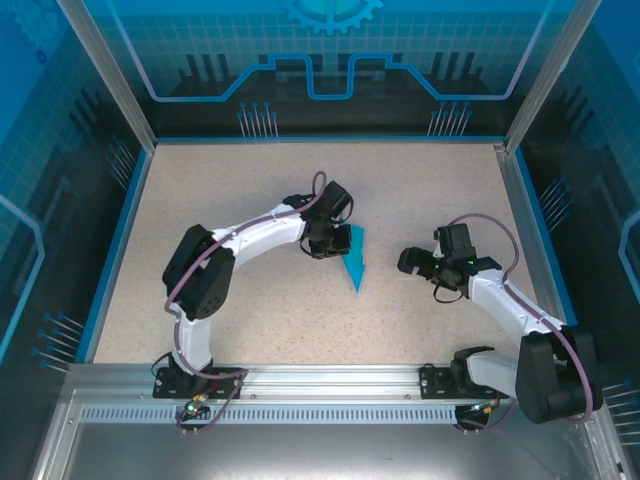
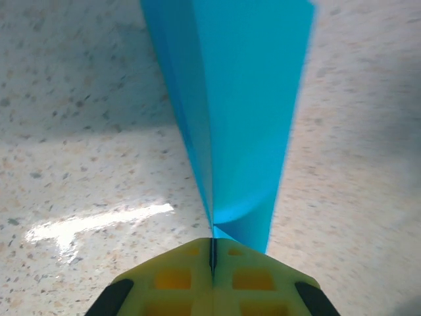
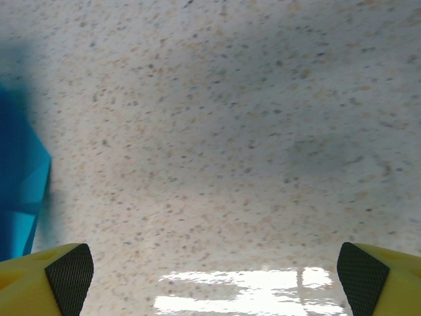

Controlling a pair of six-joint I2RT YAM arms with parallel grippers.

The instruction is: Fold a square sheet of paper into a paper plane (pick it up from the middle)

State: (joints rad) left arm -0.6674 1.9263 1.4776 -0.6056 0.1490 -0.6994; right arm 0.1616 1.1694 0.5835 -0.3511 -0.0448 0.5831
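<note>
Left wrist view, left fingers [image 2: 177, 276] pressed together on the paper plane [image 2: 243, 99]; right fingers [image 3: 66, 270] wide apart over the table [image 3: 230, 131]

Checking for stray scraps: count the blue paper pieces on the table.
1: the paper plane, clamped in the shut left gripper near mid-table. Smaller scraps could be hidden.

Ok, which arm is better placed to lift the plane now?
Left, probably. The left gripper is shut on the paper plane along its fold. The right gripper stands open over the table, apart from the paper, off to its right.
</note>
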